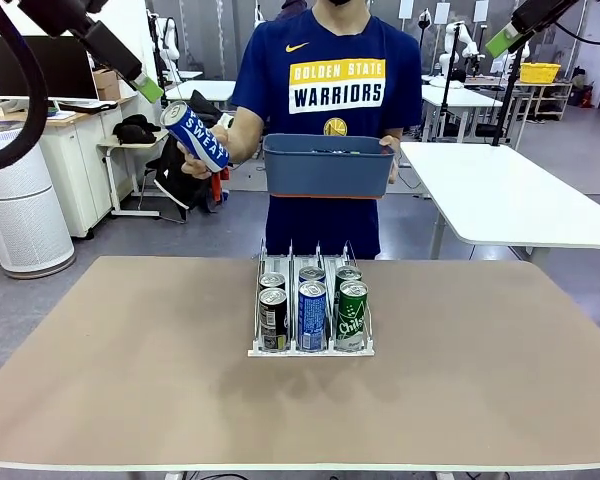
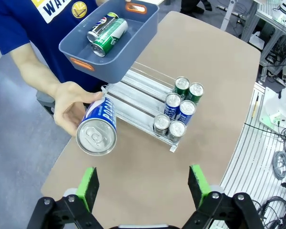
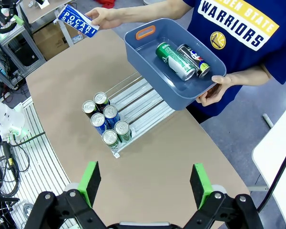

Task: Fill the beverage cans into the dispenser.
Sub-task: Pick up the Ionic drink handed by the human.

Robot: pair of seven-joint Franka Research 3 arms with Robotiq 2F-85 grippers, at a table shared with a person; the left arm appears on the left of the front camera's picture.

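Six cans [image 1: 312,312] in dispenser [image 1: 310,351], one held, maybe two in bin [image 1: 325,166]

We see the clear-and-white dispenser [image 1: 311,351] at the centre of the front view. Each of its three lanes holds two upright cans at the front lip: a black-and-silver pair [image 1: 273,320] left, a blue pair [image 1: 312,315] middle, a green pair [image 1: 353,315] right. A blue can with white lettering [image 1: 196,135] is tilted at upper left. In the upper middle of the right wrist view, a green can [image 3: 174,60] and a dark can [image 3: 194,60] lie on their sides, side by side.
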